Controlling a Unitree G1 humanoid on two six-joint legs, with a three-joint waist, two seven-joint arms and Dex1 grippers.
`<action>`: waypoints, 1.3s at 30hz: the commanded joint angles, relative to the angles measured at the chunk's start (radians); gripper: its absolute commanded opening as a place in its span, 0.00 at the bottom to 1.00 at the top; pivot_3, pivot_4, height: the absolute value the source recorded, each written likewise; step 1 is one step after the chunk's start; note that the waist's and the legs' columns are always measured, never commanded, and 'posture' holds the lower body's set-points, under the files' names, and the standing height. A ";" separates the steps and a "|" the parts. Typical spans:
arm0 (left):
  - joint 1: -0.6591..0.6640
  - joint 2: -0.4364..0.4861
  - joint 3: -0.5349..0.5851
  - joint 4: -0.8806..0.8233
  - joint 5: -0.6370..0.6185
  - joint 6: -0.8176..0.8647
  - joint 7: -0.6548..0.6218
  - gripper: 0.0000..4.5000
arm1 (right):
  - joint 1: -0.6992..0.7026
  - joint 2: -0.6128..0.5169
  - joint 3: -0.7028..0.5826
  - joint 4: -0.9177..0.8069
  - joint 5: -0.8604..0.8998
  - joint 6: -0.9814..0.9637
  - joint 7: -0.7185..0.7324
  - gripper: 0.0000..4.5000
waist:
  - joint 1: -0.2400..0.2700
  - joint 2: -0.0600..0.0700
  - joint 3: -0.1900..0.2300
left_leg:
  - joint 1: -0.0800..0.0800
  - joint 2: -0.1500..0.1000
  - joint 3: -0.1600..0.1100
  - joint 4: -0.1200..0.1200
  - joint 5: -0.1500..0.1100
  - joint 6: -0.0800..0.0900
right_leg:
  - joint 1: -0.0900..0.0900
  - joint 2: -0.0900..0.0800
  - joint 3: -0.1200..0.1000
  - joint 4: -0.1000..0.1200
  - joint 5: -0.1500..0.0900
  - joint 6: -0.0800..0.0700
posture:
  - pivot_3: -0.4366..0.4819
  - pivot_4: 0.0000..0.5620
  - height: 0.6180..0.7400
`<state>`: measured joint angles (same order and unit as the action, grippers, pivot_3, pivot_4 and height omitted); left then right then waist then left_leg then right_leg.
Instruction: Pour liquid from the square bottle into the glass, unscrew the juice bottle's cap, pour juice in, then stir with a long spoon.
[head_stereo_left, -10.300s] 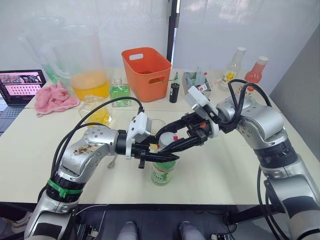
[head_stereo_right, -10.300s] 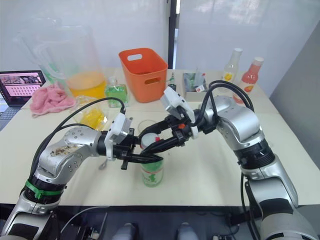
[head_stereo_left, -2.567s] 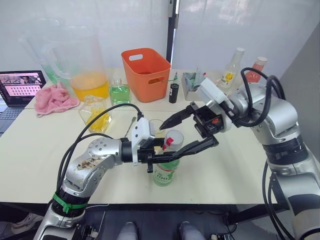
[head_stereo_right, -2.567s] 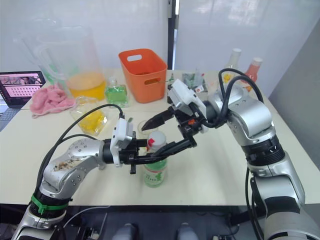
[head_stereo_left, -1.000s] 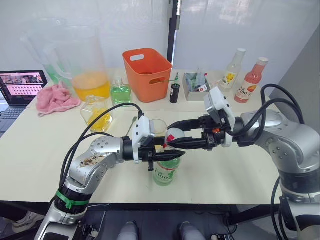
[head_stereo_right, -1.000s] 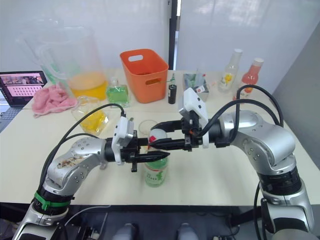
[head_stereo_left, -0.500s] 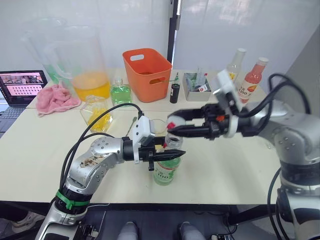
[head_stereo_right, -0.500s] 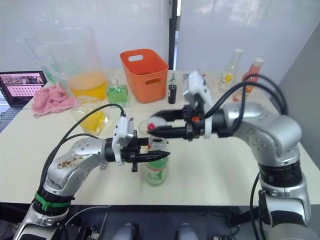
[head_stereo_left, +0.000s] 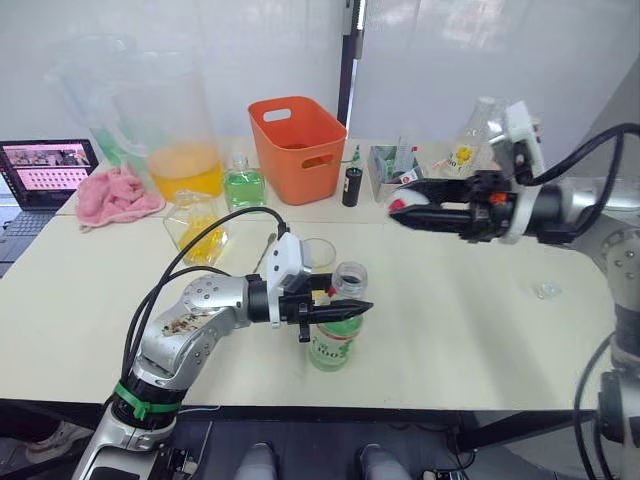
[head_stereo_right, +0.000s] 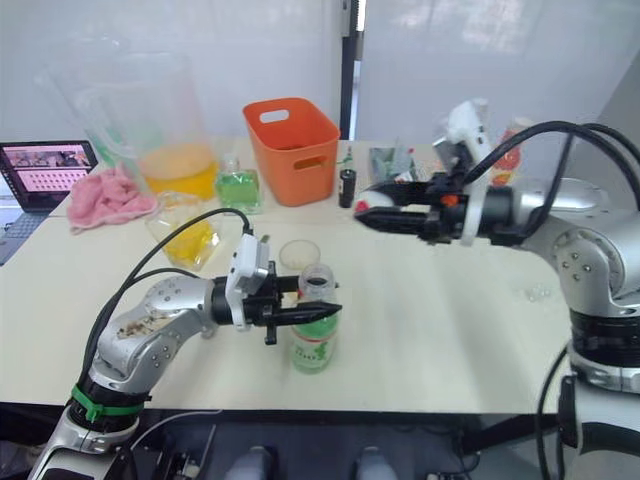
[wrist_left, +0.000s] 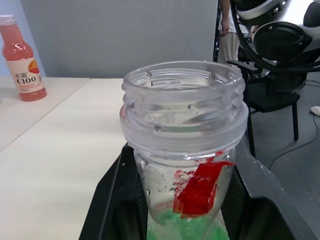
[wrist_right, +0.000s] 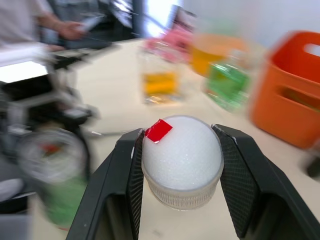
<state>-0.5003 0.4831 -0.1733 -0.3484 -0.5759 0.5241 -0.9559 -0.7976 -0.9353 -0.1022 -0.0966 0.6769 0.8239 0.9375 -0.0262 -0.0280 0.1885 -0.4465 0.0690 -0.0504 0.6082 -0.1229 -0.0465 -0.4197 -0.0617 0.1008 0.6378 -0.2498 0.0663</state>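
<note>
Two grippers are at work over the cream table (head_stereo_left: 90, 300). Near the front edge, the left gripper (head_stereo_left: 345, 311) is clamped around the neck of the juice bottle (head_stereo_left: 333, 338), which stands upright on the table with its mouth uncapped; the left wrist view shows the black fingers (wrist_left: 116, 200) pressed against either side of the clear threaded neck. Well to the right and raised above the table, the right gripper (head_stereo_left: 400, 210) pinches the white cap (wrist_right: 182, 159) between its fingers, a scrap of red tape on the cap's top. Just behind the juice bottle stands the glass (head_stereo_right: 299, 254). Farther left sits the square bottle (head_stereo_left: 198, 232) with yellow liquid, upright, and the long spoon (head_stereo_left: 267, 250) lies on the table between it and the glass.
</note>
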 joint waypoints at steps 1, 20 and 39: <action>0.010 0.006 -0.013 0.007 0.032 0.002 0.014 0.28 | 0.050 -0.040 -0.070 0.123 -0.125 -0.125 -0.052 0.36 | 0.001 0.000 0.000 | 0.000 0.000 0.000 0.000 0.000 0.000 | 0.000 0.000 0.000 0.000 0.000 0.000 | 0.48 0.27 0.99; 0.016 0.003 -0.008 -0.004 0.047 0.003 0.030 0.28 | 0.271 0.210 -0.154 0.547 -0.390 -0.507 -0.392 0.36 | -0.014 0.002 -0.001 | 0.001 -0.001 0.000 0.001 0.000 0.000 | 0.002 0.000 0.002 0.002 0.001 0.002 | 0.48 0.27 0.99; 0.017 0.012 0.003 -0.012 0.039 0.014 0.033 0.28 | 0.246 0.263 -0.191 0.647 -0.406 -0.559 -0.487 0.88 | -0.019 0.002 -0.001 | 0.003 -0.001 0.000 0.000 0.000 0.000 | 0.003 0.000 0.002 0.002 0.002 0.004 | 0.48 0.27 0.99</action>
<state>-0.4911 0.4851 -0.1697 -0.3700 -0.5587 0.5306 -0.9395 -0.5368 -0.6529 -0.2567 0.6047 0.2525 0.2664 0.4522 -0.0451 -0.0258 0.1874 -0.4438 0.0680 -0.0505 0.6084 -0.1225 -0.0461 -0.4163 -0.0614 0.1028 0.6399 -0.2475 0.0705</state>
